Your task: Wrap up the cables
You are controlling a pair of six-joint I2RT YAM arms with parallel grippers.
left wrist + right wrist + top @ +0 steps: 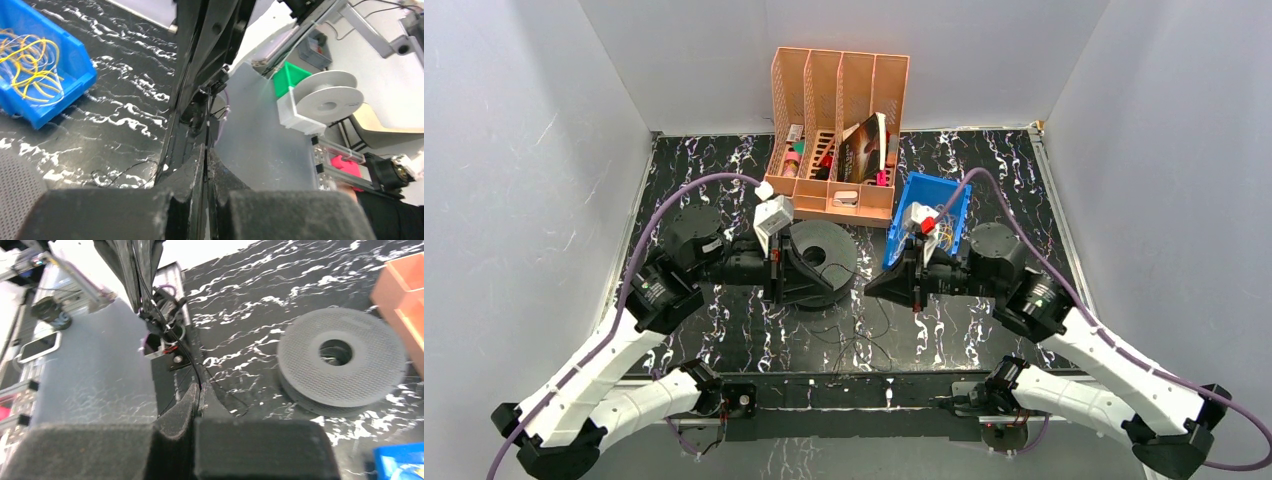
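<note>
My two grippers face each other over the middle of the table. The left gripper [829,290] [206,152] is shut on a thin black cable [206,125] that runs straight out from between its fingertips toward the other arm. A thin black cable [187,352] also leaves the shut jaws of the right gripper [871,288] [198,390] and rises toward the left gripper's dark fingers. More thin dark cables [854,345] lie loose on the marbled tabletop near the front. A tangle of yellow cables [30,70] fills the blue bin [80,75].
A dark grey spool [829,250] [342,362] lies flat beside the left gripper. The blue bin [944,200] stands behind the right gripper. An orange divided organizer [839,120] holding small items stands at the back. White walls close in three sides.
</note>
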